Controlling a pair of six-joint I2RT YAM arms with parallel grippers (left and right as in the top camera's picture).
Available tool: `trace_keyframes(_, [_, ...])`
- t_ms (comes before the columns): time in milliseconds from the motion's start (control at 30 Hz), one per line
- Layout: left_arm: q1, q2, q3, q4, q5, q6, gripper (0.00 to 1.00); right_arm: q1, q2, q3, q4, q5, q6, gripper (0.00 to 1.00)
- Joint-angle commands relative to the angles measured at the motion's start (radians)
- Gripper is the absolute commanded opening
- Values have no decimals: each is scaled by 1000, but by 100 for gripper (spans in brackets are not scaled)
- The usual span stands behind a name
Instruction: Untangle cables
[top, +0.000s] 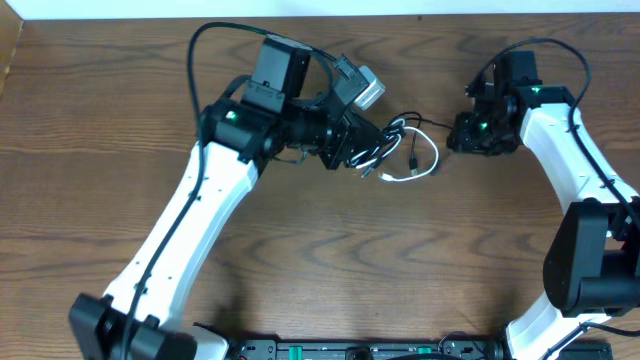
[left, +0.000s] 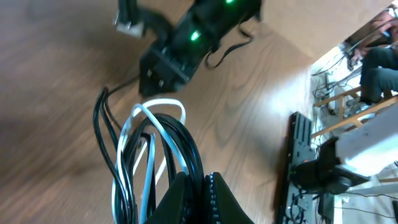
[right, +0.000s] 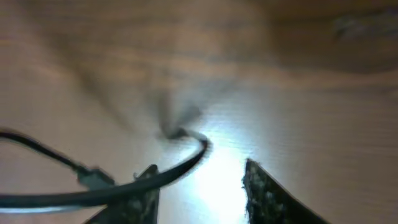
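Note:
The cables (top: 392, 152) hang from my left gripper as a small tangle of black and white loops above the table's middle back. My left gripper (top: 366, 148) is shut on the black strands at the tangle's left side. In the left wrist view the left gripper (left: 200, 178) pinches a black cord, and the black and white loops (left: 149, 146) fan out ahead of it. One black cable (top: 432, 124) runs right toward my right gripper (top: 458, 136). In the right wrist view the right gripper (right: 199, 183) stands open, and a black cable (right: 155, 178) lies across its left finger, not pinched.
Bare wooden table (top: 330, 260) shows around the tangle. The table's back edge (top: 400, 16) runs close behind both wrists. Thick black arm wires (top: 200, 40) loop above the left arm. A dark rail (top: 350, 350) runs along the front edge.

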Motion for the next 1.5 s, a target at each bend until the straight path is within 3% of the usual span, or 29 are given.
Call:
trace_keyframes(0, [6, -29, 9, 5, 56, -20, 7, -8, -38, 89, -58, -180, -103, 46])
trace_keyframes(133, [6, -29, 9, 5, 55, -23, 8, -8, -115, 205, -166, -231, -159, 55])
trace_keyframes(333, [6, -29, 9, 7, 55, -47, 7, -7, -253, 245, -161, -237, -230, 70])
trace_keyframes(500, [9, -29, 9, 42, 55, -185, 7, 4, -242, 234, -193, -385, -374, 71])
trace_keyframes(700, [56, -29, 9, 89, 55, -413, 7, 16, -161, 203, -210, -386, -385, 69])
trace_keyframes(1167, [124, -29, 9, 90, 55, -615, 7, 17, -65, 208, -169, -729, -541, 69])
trace_keyframes(1467, [129, -28, 9, 128, 47, -747, 7, 145, -73, 207, -111, -625, -577, 65])
